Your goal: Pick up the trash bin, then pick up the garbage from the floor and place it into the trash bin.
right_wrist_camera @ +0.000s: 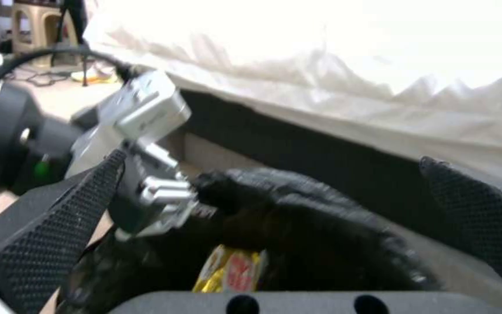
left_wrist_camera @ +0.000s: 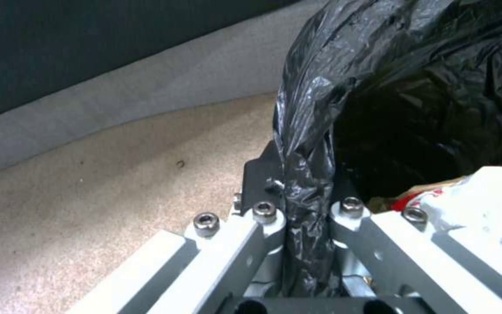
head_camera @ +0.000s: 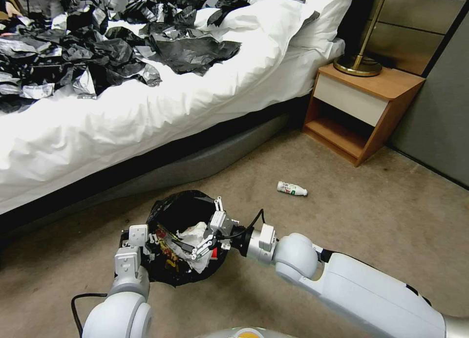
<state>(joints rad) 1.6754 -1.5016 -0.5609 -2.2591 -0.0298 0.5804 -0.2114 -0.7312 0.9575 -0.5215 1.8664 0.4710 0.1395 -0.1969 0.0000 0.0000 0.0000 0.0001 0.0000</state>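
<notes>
While the black-bagged round trash bin [head_camera: 183,216] is clamped at its rim by the left gripper [head_camera: 146,240], the right gripper [head_camera: 205,238] is held wide apart above the bin's litter; a white plastic bottle [head_camera: 292,188] lies well apart from the bin.

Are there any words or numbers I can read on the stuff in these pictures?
None can be read.
Bottle on the carpet: red and green label, print too small.
Yellow and red wrapper in the bin: print too blurred.
</notes>
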